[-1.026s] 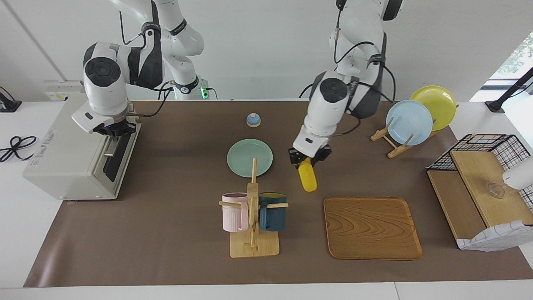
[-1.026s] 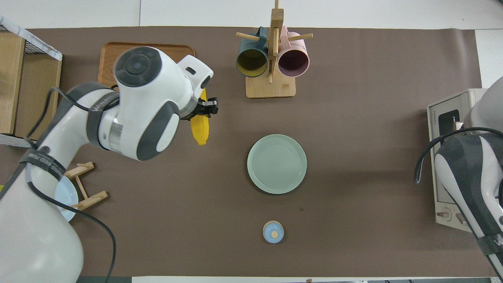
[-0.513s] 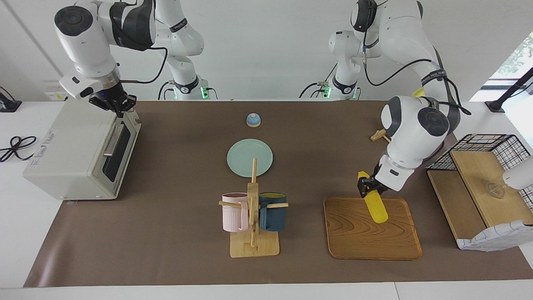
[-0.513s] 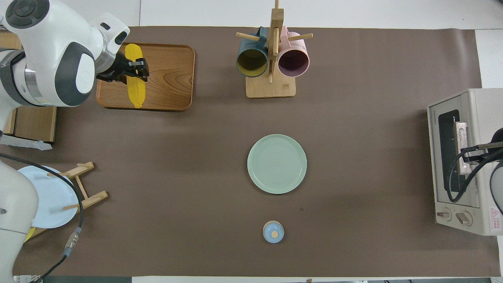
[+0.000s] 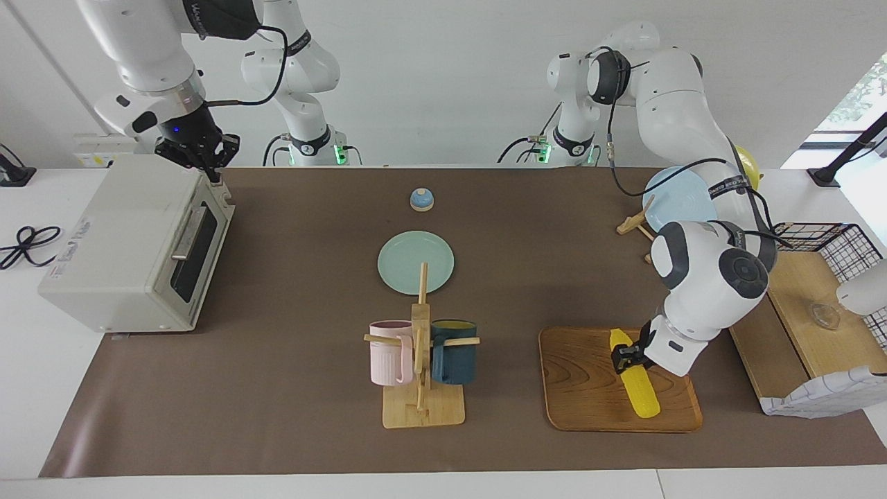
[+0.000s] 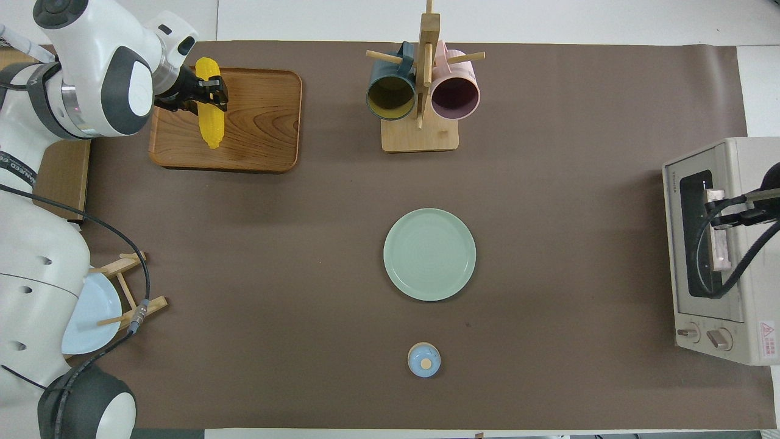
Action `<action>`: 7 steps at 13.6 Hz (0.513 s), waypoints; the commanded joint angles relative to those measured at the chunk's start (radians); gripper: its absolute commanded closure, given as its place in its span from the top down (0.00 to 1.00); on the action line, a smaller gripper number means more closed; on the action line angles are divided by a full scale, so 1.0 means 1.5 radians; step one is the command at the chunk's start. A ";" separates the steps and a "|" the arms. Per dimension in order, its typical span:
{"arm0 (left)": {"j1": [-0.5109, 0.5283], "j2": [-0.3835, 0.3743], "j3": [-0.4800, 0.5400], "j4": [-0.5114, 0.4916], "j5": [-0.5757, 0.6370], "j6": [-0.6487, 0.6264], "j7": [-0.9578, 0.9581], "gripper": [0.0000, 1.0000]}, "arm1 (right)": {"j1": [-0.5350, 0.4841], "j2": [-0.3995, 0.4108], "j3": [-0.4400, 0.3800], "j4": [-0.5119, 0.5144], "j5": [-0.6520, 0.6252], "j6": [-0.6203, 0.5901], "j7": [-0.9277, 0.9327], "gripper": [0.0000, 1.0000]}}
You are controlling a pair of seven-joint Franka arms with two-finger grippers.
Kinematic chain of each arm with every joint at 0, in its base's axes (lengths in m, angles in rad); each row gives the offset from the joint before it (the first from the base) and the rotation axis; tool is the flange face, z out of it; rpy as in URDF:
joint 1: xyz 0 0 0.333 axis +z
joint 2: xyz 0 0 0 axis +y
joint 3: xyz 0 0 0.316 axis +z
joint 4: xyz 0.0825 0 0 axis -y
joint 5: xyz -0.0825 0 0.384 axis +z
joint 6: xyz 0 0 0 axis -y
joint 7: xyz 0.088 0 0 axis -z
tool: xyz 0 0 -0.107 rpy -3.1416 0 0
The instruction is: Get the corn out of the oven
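The yellow corn (image 5: pixel 639 383) lies low on the wooden tray (image 5: pixel 582 374) at the left arm's end of the table. My left gripper (image 5: pixel 627 357) is shut on the corn near its end nearer the robots. In the overhead view the corn (image 6: pixel 209 116) and the left gripper (image 6: pixel 207 91) are over the tray (image 6: pixel 262 122). The off-white oven (image 5: pixel 132 242) stands at the right arm's end with its dark glass door shut; it also shows in the overhead view (image 6: pixel 719 250). My right gripper (image 5: pixel 199 158) hangs in the air over the oven's top edge.
A green plate (image 5: pixel 416 262) lies mid-table, with a small blue bell (image 5: pixel 421 199) nearer the robots. A wooden mug rack (image 5: pixel 421 360) holds a pink and a dark blue mug. A plate stand with a blue plate (image 5: pixel 679 197) and a wire-sided shelf (image 5: pixel 804 305) stand by the tray.
My left gripper carried the corn from beside the green plate to the wooden tray and lowered it. My right gripper rose from the oven door handle to above the oven's top.
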 commanded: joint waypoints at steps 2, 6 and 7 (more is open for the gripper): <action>-0.003 -0.001 -0.005 -0.032 -0.012 0.055 0.013 0.00 | -0.002 0.004 0.000 0.011 0.014 -0.016 0.041 1.00; -0.003 -0.004 -0.005 -0.040 -0.012 0.060 0.029 0.00 | -0.012 0.021 0.004 0.042 0.027 -0.040 0.052 1.00; -0.004 -0.005 -0.004 -0.042 -0.012 0.059 0.040 0.00 | -0.006 0.045 0.002 0.070 0.031 -0.046 0.052 1.00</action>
